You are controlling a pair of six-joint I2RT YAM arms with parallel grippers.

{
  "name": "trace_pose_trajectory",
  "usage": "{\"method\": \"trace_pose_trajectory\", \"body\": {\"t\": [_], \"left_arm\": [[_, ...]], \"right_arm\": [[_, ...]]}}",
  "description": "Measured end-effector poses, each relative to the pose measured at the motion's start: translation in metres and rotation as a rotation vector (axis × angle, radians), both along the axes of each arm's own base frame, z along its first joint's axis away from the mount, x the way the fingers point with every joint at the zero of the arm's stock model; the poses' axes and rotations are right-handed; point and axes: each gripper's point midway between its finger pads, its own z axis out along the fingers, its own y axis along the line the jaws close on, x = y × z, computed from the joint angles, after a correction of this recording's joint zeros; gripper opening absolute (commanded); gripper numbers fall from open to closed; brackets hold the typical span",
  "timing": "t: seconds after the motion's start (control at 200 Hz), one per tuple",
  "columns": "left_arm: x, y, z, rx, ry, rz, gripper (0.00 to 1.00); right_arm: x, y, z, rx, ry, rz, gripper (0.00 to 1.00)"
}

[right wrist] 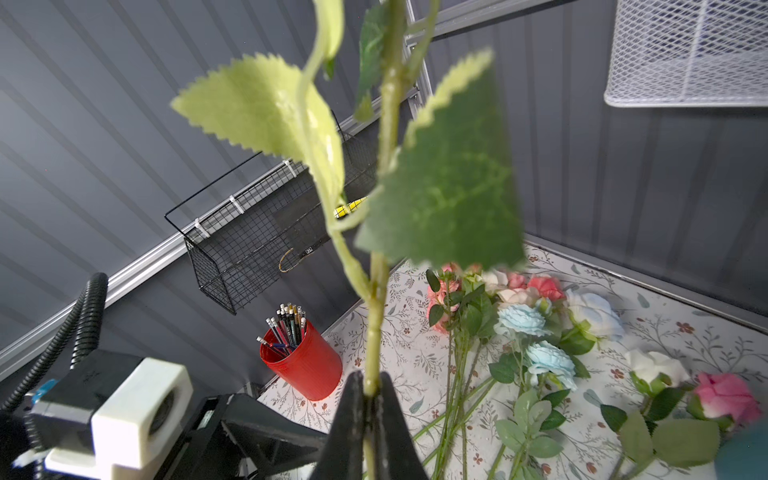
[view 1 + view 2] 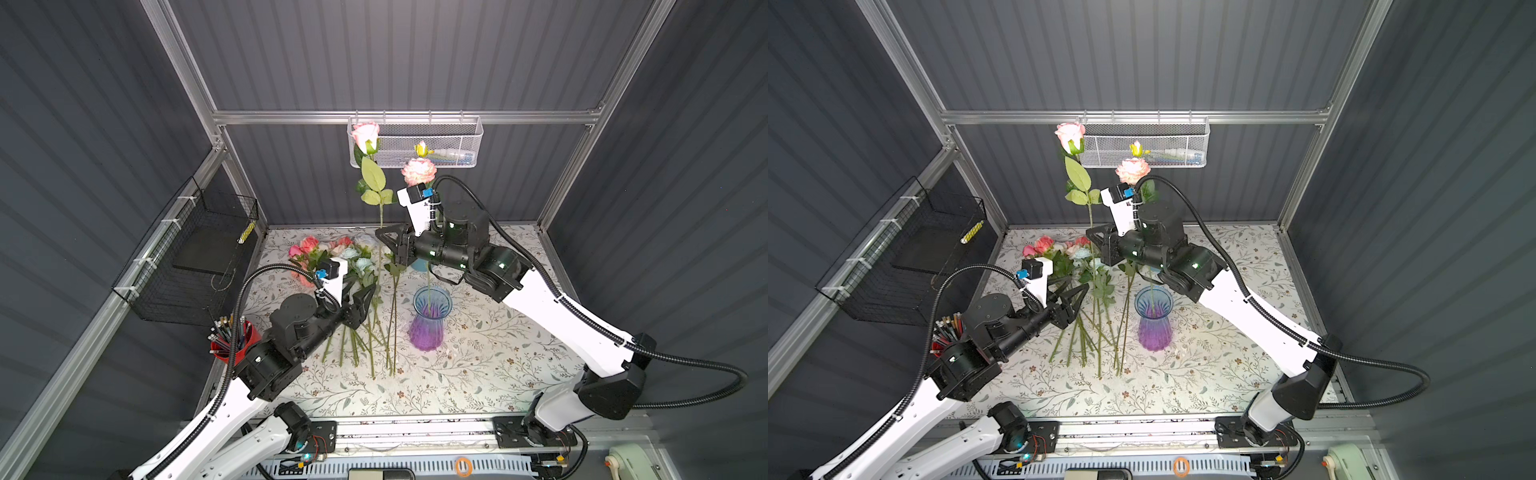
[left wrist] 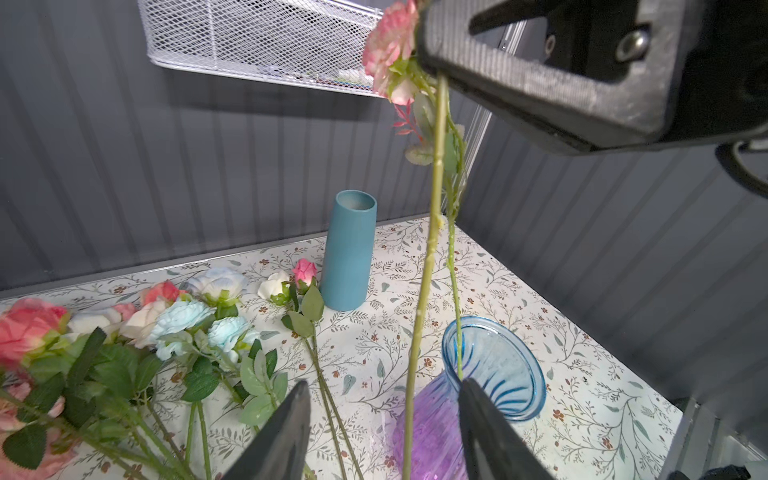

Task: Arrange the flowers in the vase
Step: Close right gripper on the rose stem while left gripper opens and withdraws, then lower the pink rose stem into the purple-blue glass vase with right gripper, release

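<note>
Evidently to steady it upright for insertion, the right pincer (image 2: 380,233) clenched the stem of the tall pink rose (image 2: 365,134) at the vase's (image 2: 430,322) eleven o'clock, while the left pincer (image 2: 367,297) gaped open around it below.

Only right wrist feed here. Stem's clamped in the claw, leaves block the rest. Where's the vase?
Observer: The glass vase stands just right of the lying flowers; one ruffled pink bloom already stands in it.
Operator: Left claw on my stem?
Observer: No. The left claw is open; the stem passes between its fingers, apparently untouched.
Operator: What bloom am I holding?
Observer: A pale pink rose, up beside the white mesh basket.
</note>
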Motion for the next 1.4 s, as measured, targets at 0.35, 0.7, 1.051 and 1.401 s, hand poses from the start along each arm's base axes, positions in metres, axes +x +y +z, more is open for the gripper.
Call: {"method": "trace_pose_trajectory", "body": {"t": [0.35,0.7,1.051,1.401], "left_arm": [[0.004,0.035,-0.023,0.009,0.032,0.174,0.77],[0.020,0.042,-0.055,0.016,0.106,0.285,0.99],[0.030,0.033,-0.086,0.022,0.177,0.299,0.99],[0.032,0.032,-0.090,-0.001,0.176,0.304,0.99]], "right_arm": [[-0.016,-0.046,0.050,0.055,-0.153,-0.110,0.04],[-0.034,-0.128,0.097,0.058,-0.354,-0.335,0.05],[0.002,-0.162,0.051,-0.026,-0.269,-0.457,0.05],[-0.002,-0.154,-0.077,-0.096,-0.032,-0.418,0.17]]}}
